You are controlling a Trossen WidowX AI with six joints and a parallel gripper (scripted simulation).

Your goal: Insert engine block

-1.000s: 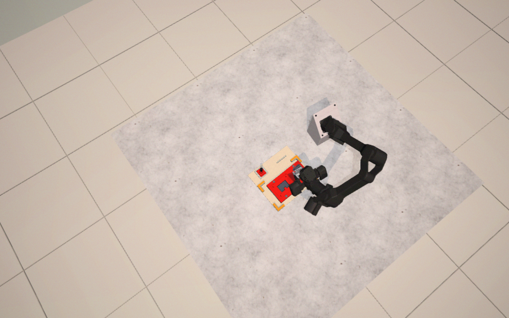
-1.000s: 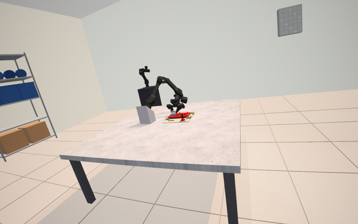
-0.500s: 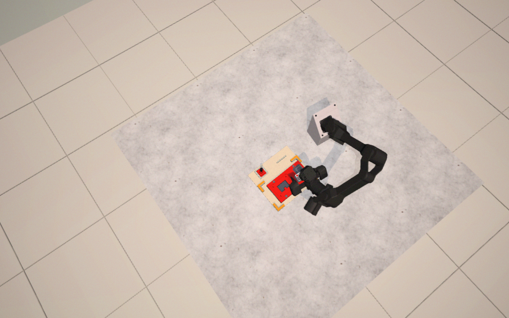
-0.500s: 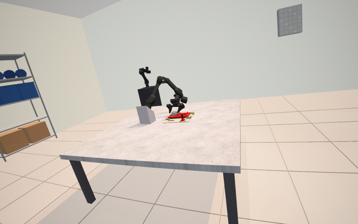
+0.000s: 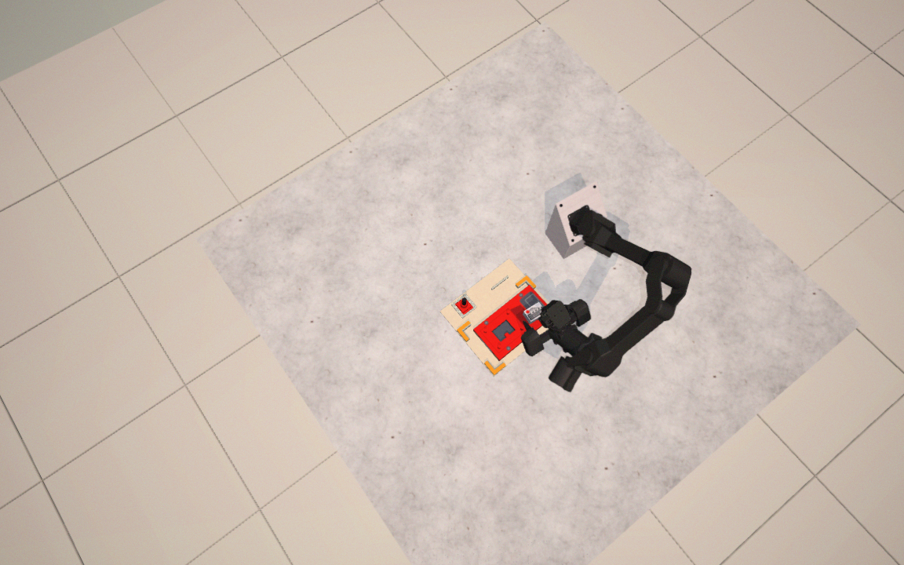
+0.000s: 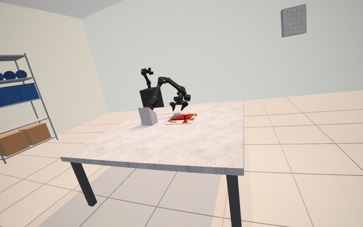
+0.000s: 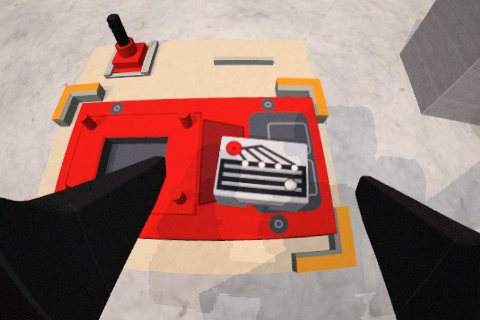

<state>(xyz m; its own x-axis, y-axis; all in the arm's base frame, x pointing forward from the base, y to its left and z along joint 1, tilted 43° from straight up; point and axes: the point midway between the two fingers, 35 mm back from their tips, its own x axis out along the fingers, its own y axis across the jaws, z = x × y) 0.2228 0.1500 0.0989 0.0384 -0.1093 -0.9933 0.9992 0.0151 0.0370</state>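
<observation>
1. The end effector (image 5: 555,327) (image 6: 177,110) (image 7: 263,176) is released: its fingers are spread wide, with nothing between them, above the engine block (image 5: 532,312) (image 6: 176,114) (image 7: 265,175).
2. The engine block lies on the car body (image 5: 486,336) (image 6: 174,119) (image 7: 240,225), partly over the dark grey panel (image 5: 530,300) (image 7: 285,120) and slightly askew to it. The exterior view shows it standing proud of the red surface.
3. The notched opening (image 5: 504,329) (image 7: 132,152) at the other end of the body looks unfilled. I judge it the target, so letting go has not finished the job; seating, with the slot toward the rib, remains. The slot's facing cannot be told.
4. A fresh grasp, a squaring turn and a shift across to the opening seem called for, then a descent and a clean withdrawal. The upright pegs beside the opening could catch a finger.
5. The wrist hangs over the body with the fingers pointing down, apart from block and body in the exterior view.
6. Farther out, the arm (image 5: 631,337) (image 6: 171,81) arches high from its pale mount (image 5: 567,238) (image 6: 148,117) (image 7: 445,50) on the tabletop (image 5: 371,281) (image 6: 163,141) (image 7: 240,5).
</observation>
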